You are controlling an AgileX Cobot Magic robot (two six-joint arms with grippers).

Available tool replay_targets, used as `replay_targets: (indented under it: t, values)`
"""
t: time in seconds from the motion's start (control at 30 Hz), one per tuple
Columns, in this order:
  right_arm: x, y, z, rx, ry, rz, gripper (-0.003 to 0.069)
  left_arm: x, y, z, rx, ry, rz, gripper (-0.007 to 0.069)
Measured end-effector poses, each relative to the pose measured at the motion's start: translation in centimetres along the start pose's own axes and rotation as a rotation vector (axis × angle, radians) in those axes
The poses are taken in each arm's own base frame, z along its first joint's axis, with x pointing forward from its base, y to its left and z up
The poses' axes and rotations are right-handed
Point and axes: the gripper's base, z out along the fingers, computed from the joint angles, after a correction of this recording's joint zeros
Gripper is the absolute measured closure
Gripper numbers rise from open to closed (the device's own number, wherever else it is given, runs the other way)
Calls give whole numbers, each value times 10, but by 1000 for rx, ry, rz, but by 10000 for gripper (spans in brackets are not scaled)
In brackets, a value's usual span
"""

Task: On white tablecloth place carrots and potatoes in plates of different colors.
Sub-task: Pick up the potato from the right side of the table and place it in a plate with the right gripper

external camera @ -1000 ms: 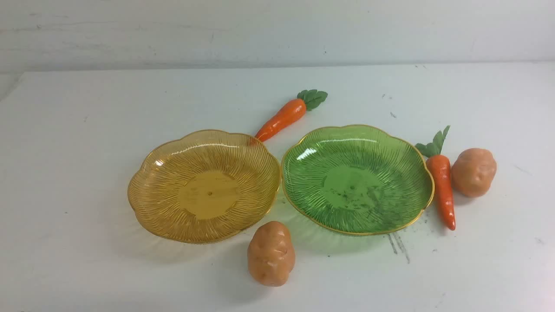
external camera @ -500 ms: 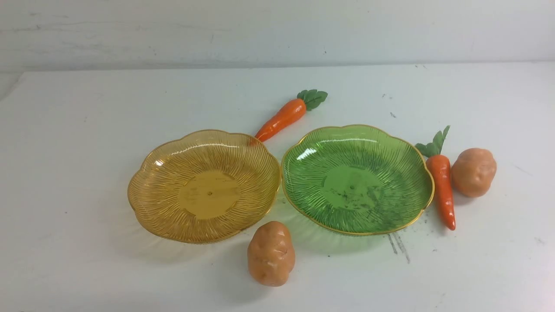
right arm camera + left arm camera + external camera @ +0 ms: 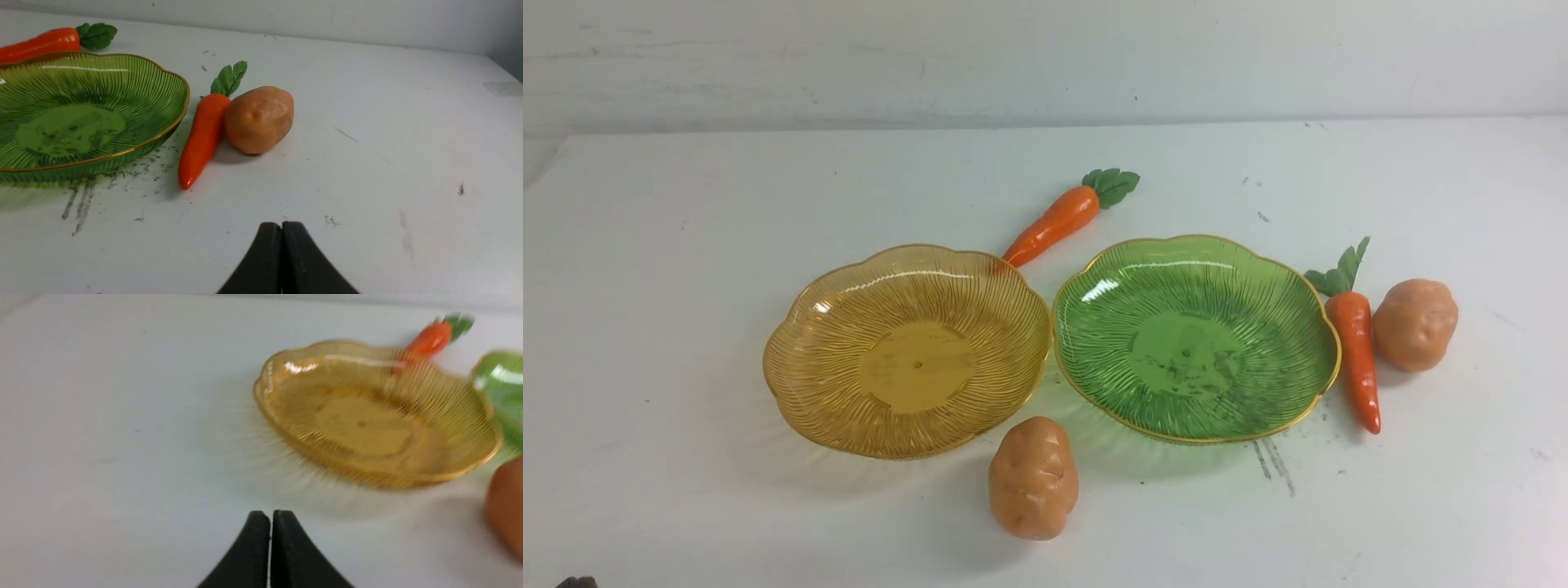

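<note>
In the front view, the white tablecloth [image 3: 686,245] covers the whole table. Two plates sit side by side in the middle, almost touching. The yellow plate [image 3: 907,359] is on the left and the green plate [image 3: 1192,343] is on the right. Both plates have nothing in them. The far carrot [image 3: 1054,222] lies on the cloth behind the plates, with its pointy tip at the back rim of the yellow plate and its leaves pointing away. The near potato [image 3: 1033,478] sits on the cloth in front, between the two plates. The right carrot [image 3: 1356,351] lies just beside the right rim of the green plate, leaves at the back. The right potato [image 3: 1414,324] sits right next to it on its other side. Some dark scuff marks [image 3: 1274,461] are on the cloth in front of the green plate. In the left wrist view, which is blurry, the left gripper [image 3: 270,516] has its two black fingers squeezed together with nothing between them. It is above bare cloth, near the yellow plate. In the right wrist view, the right gripper [image 3: 282,226] is also clenched tight and holds nothing. It is over bare cloth, apart from the right carrot and right potato, which seem to touch.
</note>
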Motion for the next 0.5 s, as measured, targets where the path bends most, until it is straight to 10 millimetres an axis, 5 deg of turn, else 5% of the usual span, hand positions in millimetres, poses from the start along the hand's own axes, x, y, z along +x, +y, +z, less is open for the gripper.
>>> replay_targets:
  t: [0.2, 0.33, 0.5]
  values:
    - [-2, 2, 0, -26, -28, 141, 674, -16, -4, -2, 70, -171, -301, 627]
    - [-19, 3, -2, -101, -194, 690, 674, -33, 1, -6, 74, -369, -445, 627]
    - [-28, -5, -5, -116, -322, 998, 674, -94, -19, -37, 161, -517, -373, 627]
